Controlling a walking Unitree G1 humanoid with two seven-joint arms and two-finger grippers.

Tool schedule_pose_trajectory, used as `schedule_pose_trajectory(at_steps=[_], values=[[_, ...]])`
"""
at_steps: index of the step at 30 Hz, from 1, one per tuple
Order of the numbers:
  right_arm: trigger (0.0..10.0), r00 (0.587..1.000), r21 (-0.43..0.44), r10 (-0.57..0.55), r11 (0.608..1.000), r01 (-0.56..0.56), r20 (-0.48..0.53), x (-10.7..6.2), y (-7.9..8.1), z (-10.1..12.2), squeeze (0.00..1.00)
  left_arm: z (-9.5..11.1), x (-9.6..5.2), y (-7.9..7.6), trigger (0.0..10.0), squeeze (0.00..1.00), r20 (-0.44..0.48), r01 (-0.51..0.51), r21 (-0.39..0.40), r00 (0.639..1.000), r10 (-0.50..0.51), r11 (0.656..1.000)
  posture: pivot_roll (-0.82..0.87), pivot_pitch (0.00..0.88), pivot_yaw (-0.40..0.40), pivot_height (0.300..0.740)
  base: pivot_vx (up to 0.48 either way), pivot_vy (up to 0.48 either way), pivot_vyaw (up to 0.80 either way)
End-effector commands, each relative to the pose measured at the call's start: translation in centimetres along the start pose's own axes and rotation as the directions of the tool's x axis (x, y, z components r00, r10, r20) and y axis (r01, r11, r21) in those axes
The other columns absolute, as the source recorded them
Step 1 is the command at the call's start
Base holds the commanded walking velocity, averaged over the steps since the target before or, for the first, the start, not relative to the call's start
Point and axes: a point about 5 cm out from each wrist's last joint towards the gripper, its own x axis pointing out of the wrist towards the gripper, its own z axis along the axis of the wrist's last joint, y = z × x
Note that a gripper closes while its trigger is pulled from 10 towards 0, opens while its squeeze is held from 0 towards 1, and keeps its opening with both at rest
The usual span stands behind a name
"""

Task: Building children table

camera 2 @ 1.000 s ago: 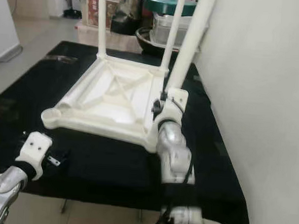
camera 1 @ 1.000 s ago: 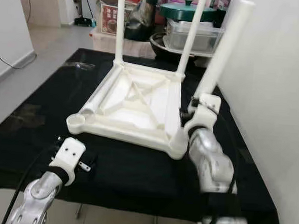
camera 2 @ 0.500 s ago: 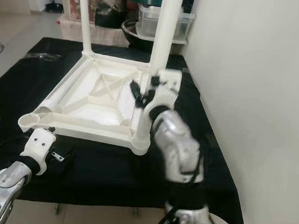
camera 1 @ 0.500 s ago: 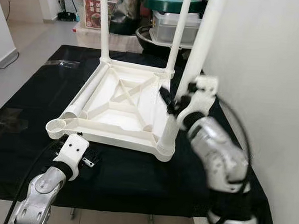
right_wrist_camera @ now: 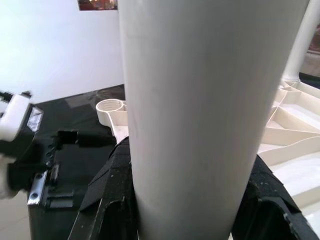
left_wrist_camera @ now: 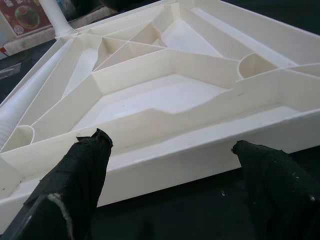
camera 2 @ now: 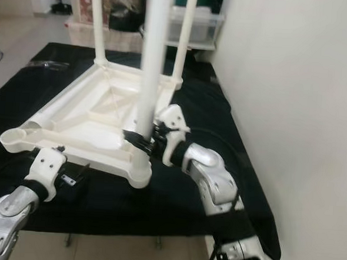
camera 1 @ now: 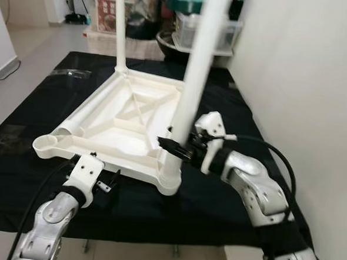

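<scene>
The bench point(camera 1: 228, 204), draped in black, carries the tabletop point(camera 1: 112, 123) upside down, ribs upward, so that its corner sockets face up to take the legs. Two far legs point(camera 1: 120, 26) already stand upright in their sockets. We judge the step in hand to be seating the near leg point(camera 1: 193, 90): it stands in the near corner socket on our right, and the right hand point(camera 1: 181, 149) is closed around its lower part from the wall side — a grip that keeps it plumb over the socket. A fourth leg point(camera 1: 95, 110) lies along the tabletop's left edge, beside the empty socket point(camera 1: 48, 142) it should fill. The left hand point(left_wrist_camera: 170, 165) waits with fingers point(left_wrist_camera: 82, 172) wide apart, just before the tabletop's near edge, holding nothing — placed, we judge, to steady the piece. Behind the bench stand storage boxes point(camera 1: 107, 11) and pots; a white wall point(camera 1: 306, 85) runs close along the right, leaving the right arm little room.
</scene>
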Motion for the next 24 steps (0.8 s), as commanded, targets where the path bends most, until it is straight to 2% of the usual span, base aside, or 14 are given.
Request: schedule_pose_trajectory(at_steps=[1,2,3,4,10,11,13,14,16,17,18,22,23,24], values=[[0.0,0.987,0.031,-0.140,0.989,0.143,-0.078,1.0,-1.0,-1.4,0.00,-0.3,-0.1,-0.2,10.0,0.00,-0.012,0.013,0.000,1.000,-0.013,1.000,0.06,0.000,-0.095,0.740,0.000,0.000,0.00],[0.0,0.987,0.031,-0.140,0.989,0.143,-0.078,1.0,-1.0,-1.4,0.00,-0.3,-0.1,-0.2,10.0,0.00,-0.012,0.013,0.000,1.000,-0.013,1.000,0.06,0.000,-0.095,0.740,0.000,0.000,0.00],[0.0,0.819,0.064,-0.558,0.820,0.569,-0.131,0.2,-4.6,-1.9,0.00,-0.3,-0.1,-0.3,10.0,0.00,-0.011,0.016,0.001,1.000,-0.016,1.000,0.06,0.000,-0.095,0.740,0.000,0.000,0.00],[0.0,0.716,0.073,-0.680,0.715,0.695,-0.156,-0.5,-5.7,-2.3,0.00,-0.3,-0.1,-0.3,10.0,0.00,-0.011,0.017,0.000,1.000,-0.017,1.000,0.06,0.000,-0.095,0.740,0.000,0.000,0.00],[0.0,0.435,0.098,-0.877,0.424,0.901,-0.203,-3.6,-5.4,-4.6,0.00,-0.3,-0.1,-0.4,10.0,0.00,-0.013,0.022,-0.002,1.000,-0.022,1.000,0.05,0.000,-0.087,0.740,0.000,0.000,0.00],[0.0,0.435,0.098,-0.877,0.424,0.901,-0.203,-3.6,-5.4,-4.6,0.00,-0.3,-0.1,-0.4,10.0,0.00,-0.013,0.022,-0.002,1.000,-0.022,1.000,0.05,0.000,-0.087,0.740,0.000,0.000,0.00],[10.0,0.483,0.112,-0.846,0.470,0.875,-0.224,-2.7,-3.2,-5.4,0.00,-0.3,0.1,-0.6,10.0,0.00,-0.013,0.033,-0.001,0.999,-0.033,0.999,0.04,0.000,-0.078,0.740,0.000,0.000,0.00],[10.0,0.483,0.112,-0.846,0.470,0.875,-0.224,-2.7,-3.2,-5.4,0.00,-0.3,0.1,-0.6,10.0,0.00,-0.013,0.033,-0.001,0.999,-0.033,0.999,0.04,0.000,-0.078,0.740,0.000,0.000,0.00],[10.0,0.624,0.196,-0.769,0.596,0.779,-0.142,-0.9,-0.8,-4.1,0.00,-0.2,0.3,-0.5,10.0,0.00,-0.011,0.039,0.001,0.999,-0.039,0.999,0.03,0.000,-0.072,0.740,0.000,0.000,0.00],[10.0,0.624,0.196,-0.769,0.596,0.779,-0.142,-0.9,-0.8,-4.1,0.00,-0.2,0.3,-0.5,10.0,0.00,-0.011,0.039,0.001,0.999,-0.039,0.999,0.03,0.000,-0.072,0.740,0.000,0.000,0.00],[10.0,0.707,0.215,-0.703,0.680,0.700,-0.077,-0.1,-0.1,-2.6,1.00,-0.1,0.4,-0.3,10.0,0.00,-0.009,0.038,0.004,0.999,-0.038,0.999,0.03,0.000,-0.071,0.740,0.000,0.000,0.00],[10.0,0.787,0.201,-0.617,0.769,0.607,-0.015,0.2,-0.2,-0.6,1.00,-0.1,0.4,-0.2,10.0,0.00,-0.008,0.034,0.005,0.999,-0.034,0.999,0.03,0.000,-0.073,0.740,0.000,0.000,0.00],[10.0,0.841,0.136,-0.539,0.838,0.529,0.053,0.2,-0.3,0.5,0.00,-0.1,0.4,-0.2,10.0,0.00,-0.007,0.032,0.002,0.999,-0.032,0.999,0.03,0.000,-0.076,0.740,0.000,0.000,0.00],[10.0,0.873,0.082,-0.479,0.877,0.473,0.092,0.2,-0.4,1.3,0.00,-0.1,0.4,-0.2,10.0,0.00,-0.007,0.030,0.001,1.000,-0.030,1.000,0.03,0.000,-0.076,0.740,0.000,0.000,0.00]])
